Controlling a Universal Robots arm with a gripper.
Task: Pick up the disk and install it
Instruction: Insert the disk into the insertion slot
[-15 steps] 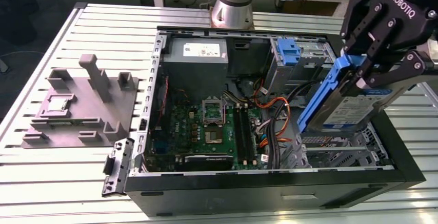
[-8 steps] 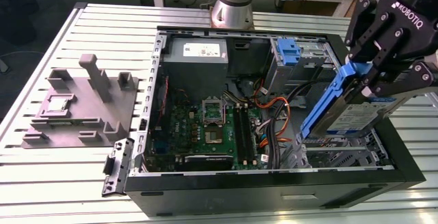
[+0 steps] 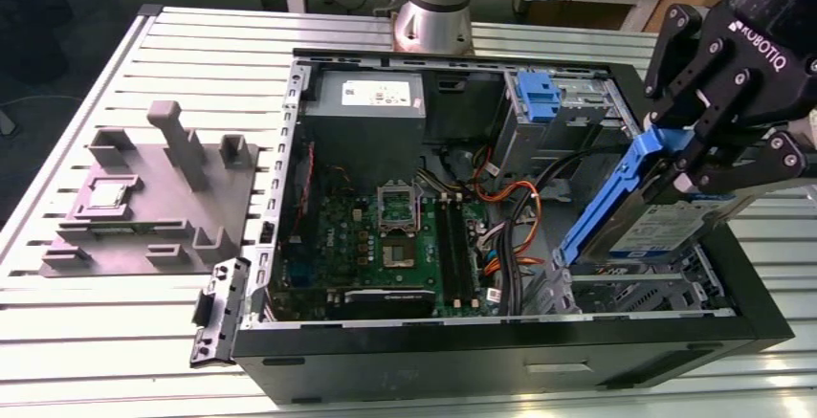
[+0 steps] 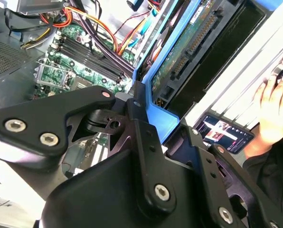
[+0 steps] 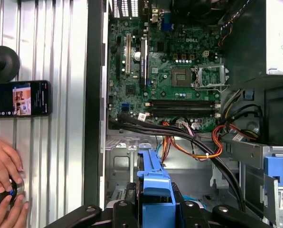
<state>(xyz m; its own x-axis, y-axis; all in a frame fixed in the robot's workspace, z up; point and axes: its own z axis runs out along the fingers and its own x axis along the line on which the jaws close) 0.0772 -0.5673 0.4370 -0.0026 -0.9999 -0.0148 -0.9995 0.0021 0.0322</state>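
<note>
The disk (image 3: 673, 229), a silver-grey drive in a blue plastic carrier, hangs steeply tilted over the exterior view's right end of the open computer case (image 3: 511, 341). My gripper (image 3: 695, 165) is shut on its upper end, fingers clamped on the blue frame. The disk's lower end reaches down to the metal drive bay (image 3: 638, 289) at the case's front corner. In the second wrist view the disk (image 4: 186, 47) shows its green circuit underside, with the gripper (image 4: 163, 124) closed around the carrier. In the first wrist view the blue carrier (image 5: 153, 183) sticks out from the gripper (image 5: 153, 209) above the bay floor.
Orange and black cables (image 3: 518, 217) run beside the bay, next to the motherboard (image 3: 383, 236). A grey power supply (image 3: 370, 98) and a second blue carrier (image 3: 542, 98) sit at the case's back. A grey fixture (image 3: 147, 193) lies on the table. A person's hand (image 5: 4, 185) and a phone (image 5: 20, 99) are near the case.
</note>
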